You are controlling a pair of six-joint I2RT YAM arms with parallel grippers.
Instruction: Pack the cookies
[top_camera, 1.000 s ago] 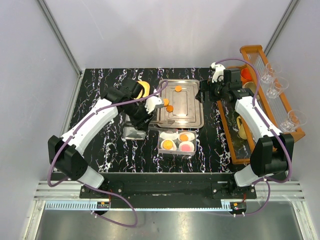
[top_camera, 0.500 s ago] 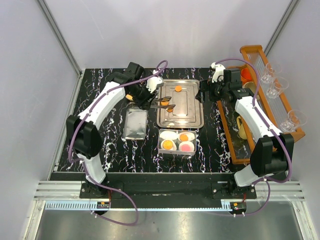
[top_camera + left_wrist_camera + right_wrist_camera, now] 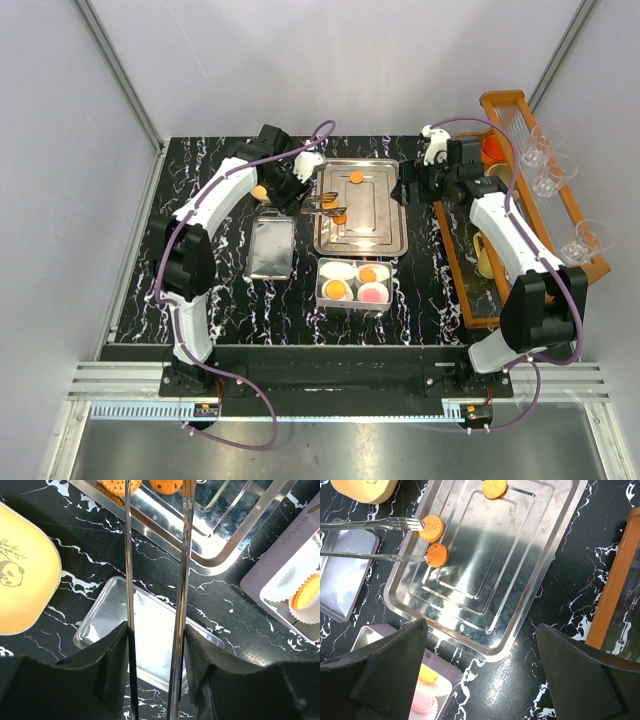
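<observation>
While three small round orange cookies (image 3: 494, 487) lie loose on the rectangular steel tray (image 3: 485, 575), the packing is judged partly done. The left gripper (image 3: 154, 630) is clamped on slim metal tongs (image 3: 181, 580), whose tips touch two of those cookies at the tray's left side. In the pale rectangular box (image 3: 319, 284) nearer the arms, three white paper cups (image 3: 338, 270) are filled and one is empty. The right gripper (image 3: 481, 675) is held empty beside the tray's right edge, its fingers spread wide.

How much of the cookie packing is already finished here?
The box holds three cookies; one paper cup is empty. The left hand holds tongs, open at two cookies on the tray. None is gripped yet. Three cookies are left on it.
</observation>
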